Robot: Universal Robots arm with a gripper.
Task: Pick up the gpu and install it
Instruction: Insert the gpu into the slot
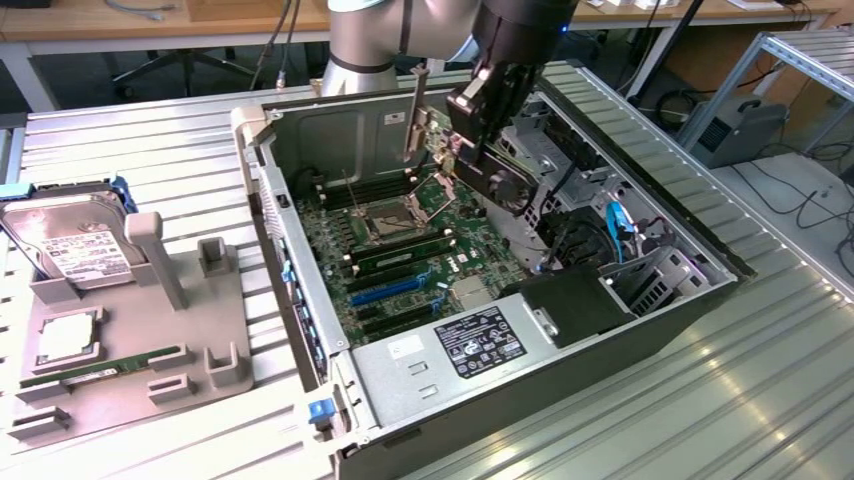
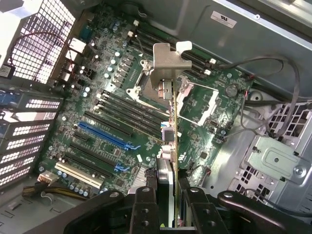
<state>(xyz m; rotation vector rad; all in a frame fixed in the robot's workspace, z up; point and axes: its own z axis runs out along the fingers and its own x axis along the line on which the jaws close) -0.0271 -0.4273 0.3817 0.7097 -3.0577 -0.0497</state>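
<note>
While the gripper (image 2: 170, 197) holds the gpu (image 2: 170, 132), cables (image 1: 618, 225) lie beside the motherboard (image 2: 112, 102)

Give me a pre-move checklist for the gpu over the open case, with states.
1. gpu gripped in the pincer: ok.
2. gpu over the motherboard: ok.
3. gpu seated in a slot: not ok, it hangs above the motherboard.
4. Blue slot free of cards: ok.
5. gpu lined up with a slot: cannot tell.
</note>
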